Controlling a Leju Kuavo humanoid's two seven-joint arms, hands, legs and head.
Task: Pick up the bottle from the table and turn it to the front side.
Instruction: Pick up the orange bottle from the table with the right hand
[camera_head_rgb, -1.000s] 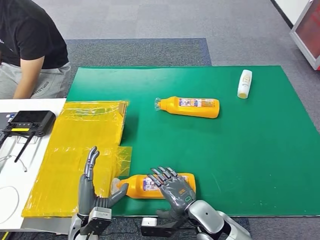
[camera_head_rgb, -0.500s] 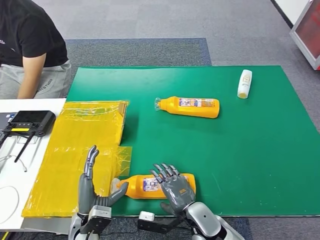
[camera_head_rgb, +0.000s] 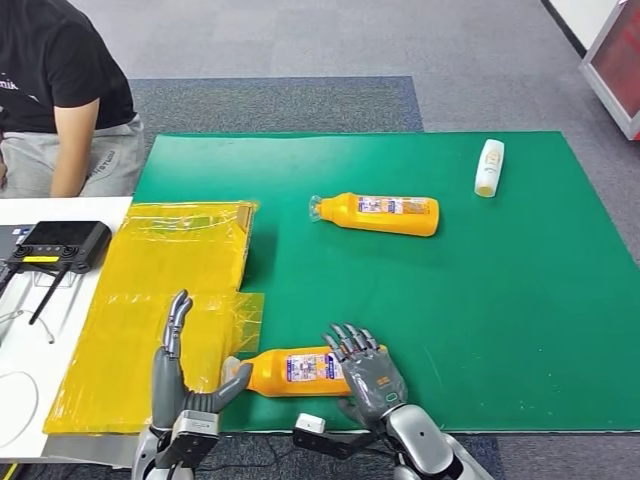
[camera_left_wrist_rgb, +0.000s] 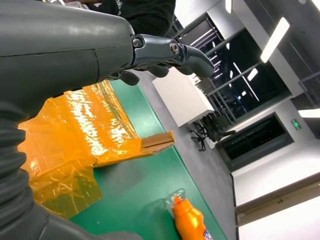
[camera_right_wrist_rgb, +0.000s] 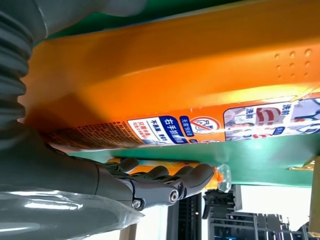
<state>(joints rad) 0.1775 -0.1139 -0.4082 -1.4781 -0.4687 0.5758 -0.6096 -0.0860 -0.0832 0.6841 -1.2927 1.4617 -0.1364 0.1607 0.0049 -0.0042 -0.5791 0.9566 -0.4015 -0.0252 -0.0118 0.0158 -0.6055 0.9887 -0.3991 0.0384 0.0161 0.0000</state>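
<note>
I am looking down at a green mat-covered table (camera_head_rgb: 483, 330) on grey carpet, and I place everything from the near orange plastic bottle (camera_head_rgb: 298, 371), which lies on its side at the mat's front edge with its label showing and its clear-capped neck pointing toward the crinkled yellow plastic sheet (camera_head_rgb: 162, 300).

Beyond that sheet and further left, a person in a black shirt (camera_head_rgb: 56, 85) sits past the table corner, with a black controller with antennas (camera_head_rgb: 56, 243) on the white desk nearby.

Just left of the bottle's neck stands my left hand (camera_head_rgb: 177, 385), released and holding nothing, fingers upright and spread, the thumb reaching toward the cap without clearly touching it.

At the bottle's base end, my right hand (camera_head_rgb: 370, 375) is low beside the body, fingers reaching past it and not yet closed around it; I judge it unclenched, not grasping.

Well beyond the near bottle lies a second orange bottle (camera_head_rgb: 377, 214), and farther right a small white bottle (camera_head_rgb: 489, 167).

The risks I see: the bottle is round, smooth and right at the mat's edge, so a push from flat fingers could roll it off toward me. A grip this near the base may let the neck sag or slip when lifted. The left thumb could also nudge the cap and spin the bottle away.
</note>
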